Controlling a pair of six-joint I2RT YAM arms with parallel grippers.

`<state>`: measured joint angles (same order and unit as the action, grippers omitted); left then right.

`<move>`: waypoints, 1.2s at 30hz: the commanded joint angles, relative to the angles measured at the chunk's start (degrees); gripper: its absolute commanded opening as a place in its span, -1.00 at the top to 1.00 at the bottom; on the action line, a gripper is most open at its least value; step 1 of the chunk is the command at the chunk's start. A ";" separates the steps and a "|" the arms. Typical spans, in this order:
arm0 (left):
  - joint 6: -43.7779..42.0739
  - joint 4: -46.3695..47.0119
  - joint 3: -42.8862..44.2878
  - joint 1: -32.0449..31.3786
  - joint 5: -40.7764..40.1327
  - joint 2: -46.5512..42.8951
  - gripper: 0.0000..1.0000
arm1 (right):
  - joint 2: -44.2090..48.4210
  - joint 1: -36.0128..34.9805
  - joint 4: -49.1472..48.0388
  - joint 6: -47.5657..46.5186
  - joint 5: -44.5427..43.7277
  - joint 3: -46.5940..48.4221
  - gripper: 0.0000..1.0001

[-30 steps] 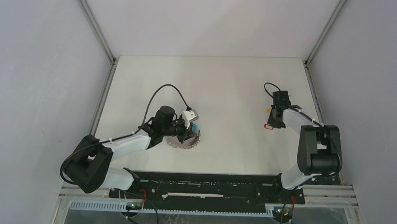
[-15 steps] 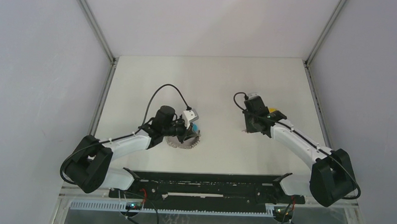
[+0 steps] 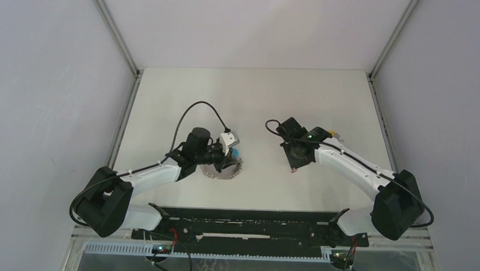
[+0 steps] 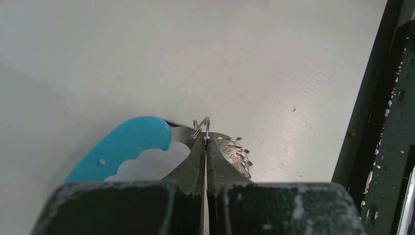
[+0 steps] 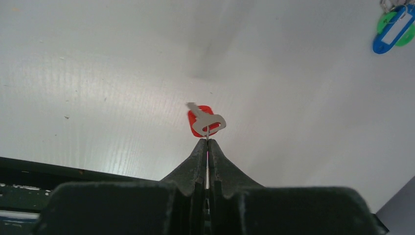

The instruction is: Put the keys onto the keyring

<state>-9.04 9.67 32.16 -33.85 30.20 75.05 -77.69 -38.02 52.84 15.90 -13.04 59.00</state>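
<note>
Bright, even light; soft glare streaks the table; wrist-view foregrounds are blurred.

The keyring lies well left of the key.

We see one small silver key with a red tag behind it. It is pinched by its top in the tips of the right gripper, above the white table. A blue tag and a green tag lie together far off. The keyring has a bright blue plastic part and little wire rings. The left gripper pinches it.
</note>
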 commanded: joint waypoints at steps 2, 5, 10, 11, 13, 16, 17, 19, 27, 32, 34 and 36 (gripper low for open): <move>0.48 1.53 2.13 -0.11 1.18 -1.47 1.00 | -4.91 -0.83 5.33 0.71 -3.44 2.77 1.00; 0.38 1.57 2.01 -0.14 1.00 -1.65 1.00 | -7.70 -0.83 3.81 -1.01 -2.21 4.29 1.00; 0.45 1.63 2.16 -0.12 1.58 -1.20 1.00 | -14.57 -1.21 0.88 -4.03 -0.52 9.04 1.00; 0.41 1.66 2.12 -0.11 1.54 -1.28 1.00 | -16.02 -1.30 0.23 -4.53 -0.36 9.94 1.00; 0.28 1.72 2.01 -0.10 1.67 -1.54 1.00 | -18.64 -1.53 -1.60 -5.66 0.22 11.24 1.00; 0.24 2.01 1.77 -0.10 1.86 -1.66 1.00 | -22.35 -1.68 -3.46 -6.76 1.38 13.76 1.00; 0.20 2.03 1.76 -0.08 1.93 -1.60 1.00 | -23.51 -1.70 -3.97 -7.14 1.55 14.33 1.00; 0.19 2.09 1.89 -0.08 2.12 -1.44 1.00 | -25.48 -1.71 -5.03 -7.89 1.88 15.40 1.00; 0.29 2.03 1.94 -0.08 2.42 -1.30 1.00 | -29.72 -1.84 -9.44 -9.68 3.18 18.23 1.00; 0.29 2.12 1.94 -0.10 2.50 -1.22 1.00 | -28.49 -2.01 -6.52 -9.98 2.54 18.32 1.00; 0.38 2.27 1.94 -0.10 2.49 -1.17 1.00 | -26.60 -2.06 -5.90 -9.80 2.16 16.45 1.00; 0.51 2.53 1.98 -0.11 2.66 -1.10 1.00 | -25.56 -1.78 -6.43 -9.67 2.32 15.05 1.00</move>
<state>-9.04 9.69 32.16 -33.85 30.81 75.05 -107.42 -39.51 46.28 6.72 -10.07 75.26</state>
